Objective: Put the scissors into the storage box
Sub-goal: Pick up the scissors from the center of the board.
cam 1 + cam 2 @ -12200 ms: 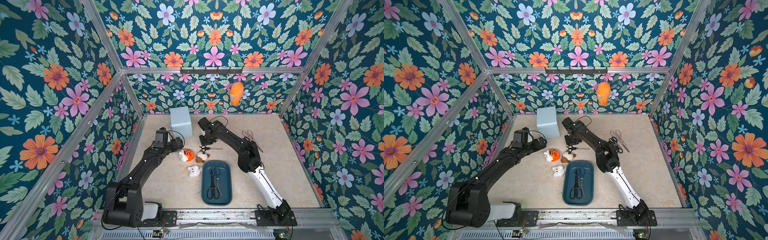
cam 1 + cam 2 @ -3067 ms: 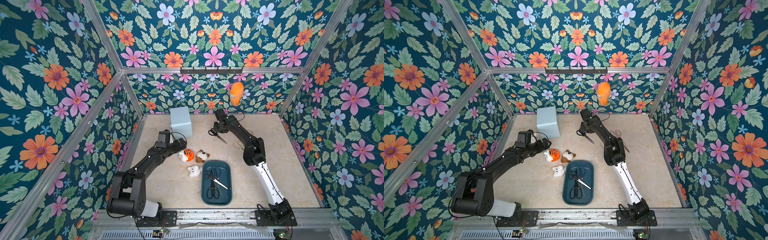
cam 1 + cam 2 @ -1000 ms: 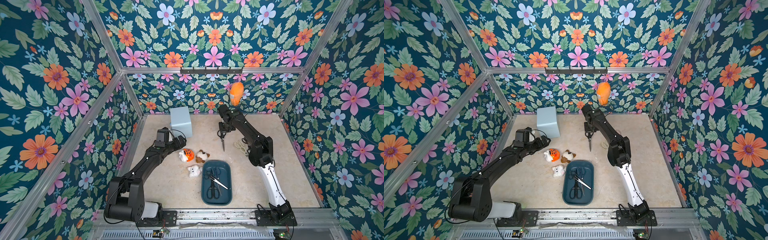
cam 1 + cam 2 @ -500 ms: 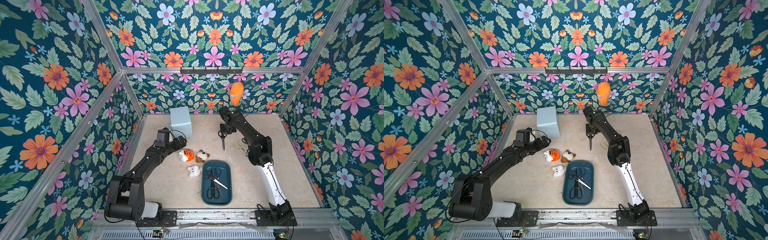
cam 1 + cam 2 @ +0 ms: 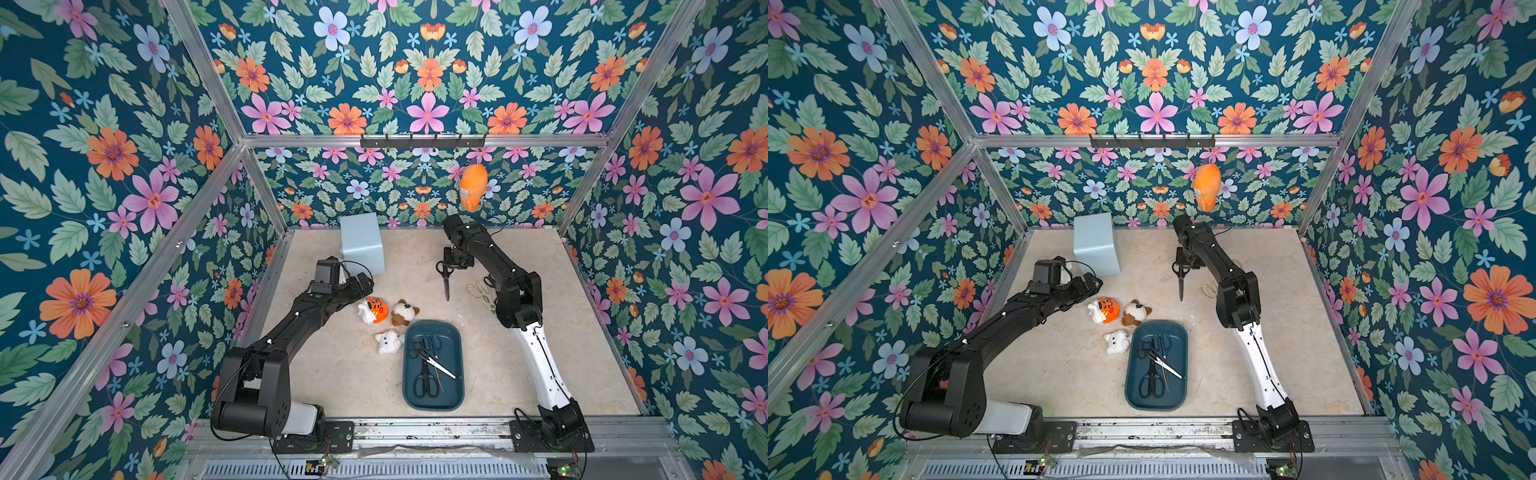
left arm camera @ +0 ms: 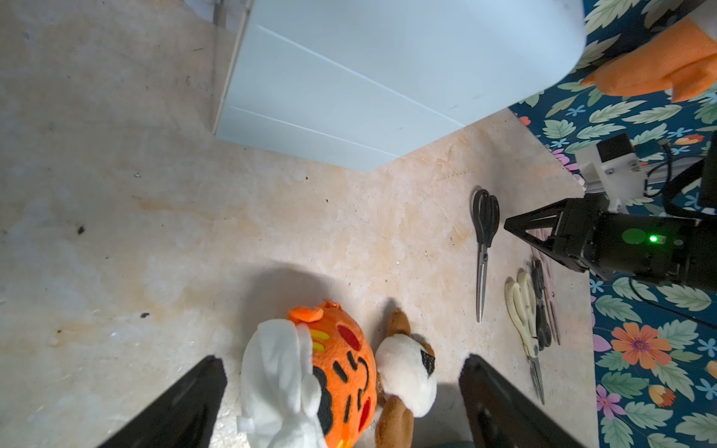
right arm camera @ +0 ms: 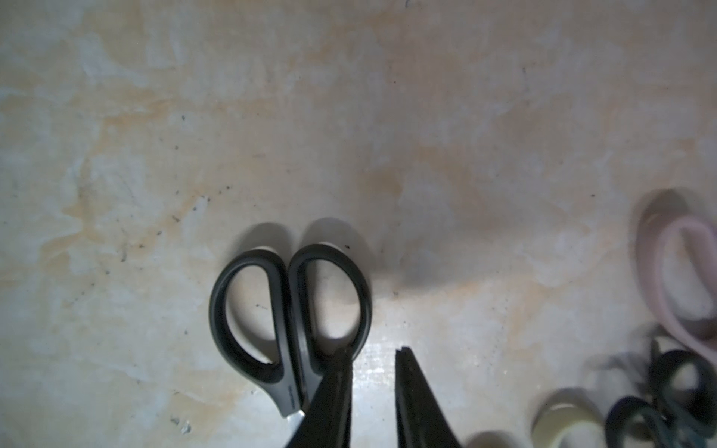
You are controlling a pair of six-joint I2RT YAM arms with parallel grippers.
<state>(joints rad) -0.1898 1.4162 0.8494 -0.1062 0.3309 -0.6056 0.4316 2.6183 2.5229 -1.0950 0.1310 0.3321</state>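
Note:
The storage box (image 5: 451,399) (image 5: 1173,399), a dark teal tray near the table's front, holds black-handled scissors (image 5: 428,365). Another black-handled pair (image 5: 445,279) (image 5: 1180,282) (image 7: 291,310) lies flat on the table farther back, blade towards the front. My right gripper (image 5: 453,266) (image 7: 374,353) stands over its handles, open by a narrow gap with only bare table between the fingers; one finger overlaps a handle loop. A heap of beige (image 5: 478,291) (image 6: 523,310), pink (image 7: 679,271) and dark scissors lies beside the right arm. My left gripper (image 5: 361,282) (image 6: 341,407) is open near the plush toys.
A pale blue cube box (image 5: 361,249) stands at the back left. An orange tiger plush (image 5: 373,311), a brown-and-white dog plush (image 5: 404,312) and a white plush (image 5: 388,341) lie left of the tray. An orange plush (image 5: 473,191) hangs from the back rail.
The right gripper's fingers have parted slightly and let go of the black scissors, which stay on the table where they were. The left arm has barely moved.

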